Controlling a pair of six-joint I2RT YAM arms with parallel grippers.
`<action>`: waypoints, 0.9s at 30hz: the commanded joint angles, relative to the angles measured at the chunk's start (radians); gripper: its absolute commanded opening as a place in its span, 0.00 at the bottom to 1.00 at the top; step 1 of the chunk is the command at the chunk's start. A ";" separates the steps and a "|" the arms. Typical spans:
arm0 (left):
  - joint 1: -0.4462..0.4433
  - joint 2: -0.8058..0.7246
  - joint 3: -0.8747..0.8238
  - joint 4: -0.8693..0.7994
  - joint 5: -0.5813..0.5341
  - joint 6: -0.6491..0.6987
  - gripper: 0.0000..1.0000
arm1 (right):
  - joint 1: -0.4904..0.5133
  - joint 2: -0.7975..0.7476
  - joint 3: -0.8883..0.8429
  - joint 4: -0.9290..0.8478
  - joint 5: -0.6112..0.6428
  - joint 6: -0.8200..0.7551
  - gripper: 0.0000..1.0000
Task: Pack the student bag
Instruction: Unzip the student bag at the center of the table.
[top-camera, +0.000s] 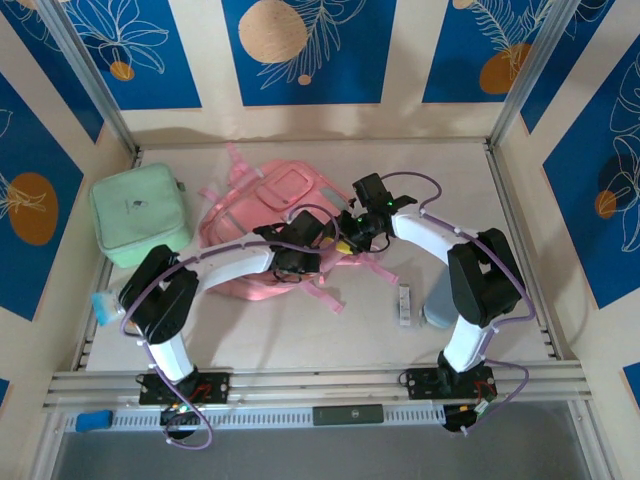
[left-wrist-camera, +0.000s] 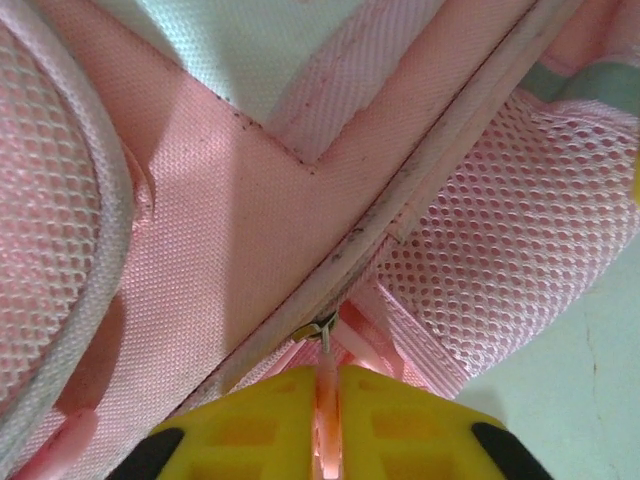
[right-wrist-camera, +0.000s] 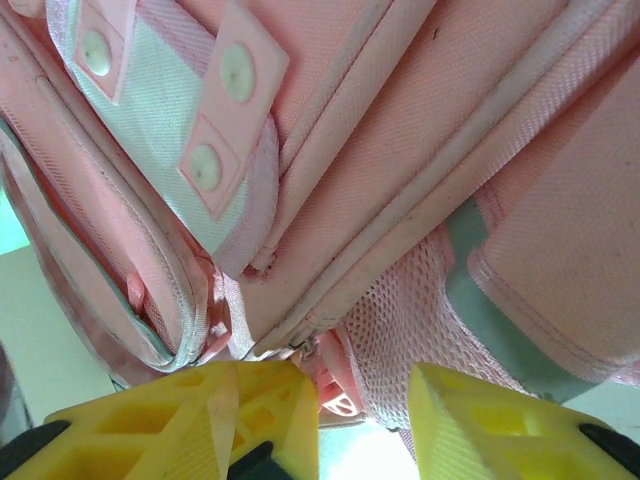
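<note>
Student bag: the student bag (top-camera: 262, 200) lies flat in the middle of the table, with its straps trailing toward the arms. The mint green case (top-camera: 140, 215) sits just beside it on the left.
Left gripper: the left gripper (left-wrist-camera: 327, 425) is at the bag's near edge, its fingers pinched tight on the pink zip pull (left-wrist-camera: 327, 385).
Right gripper: the right gripper (right-wrist-camera: 360, 425) has its fingers spread and grasps nothing. A pink tab (right-wrist-camera: 335, 385) sits in the gap just ahead of them.
Zip seam: the zip seam (left-wrist-camera: 420, 190) runs away from the left fingers on a slant, up and to the right in the left wrist view.
Nearer arm: both are close at the same corner of the bag, but only the left one has a hold.
Likely next: I would guess a pull along that slanted seam, not across it, while the right steadies the fabric.
</note>
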 joint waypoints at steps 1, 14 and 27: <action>-0.008 0.024 -0.032 0.001 -0.003 -0.014 0.21 | 0.000 0.012 0.029 -0.005 -0.005 0.013 0.48; -0.007 -0.028 -0.021 0.006 -0.029 0.037 0.02 | 0.057 0.016 0.035 -0.035 0.050 0.079 0.46; -0.006 -0.169 -0.074 0.045 0.040 0.052 0.00 | 0.057 0.146 0.116 0.071 0.073 0.167 0.31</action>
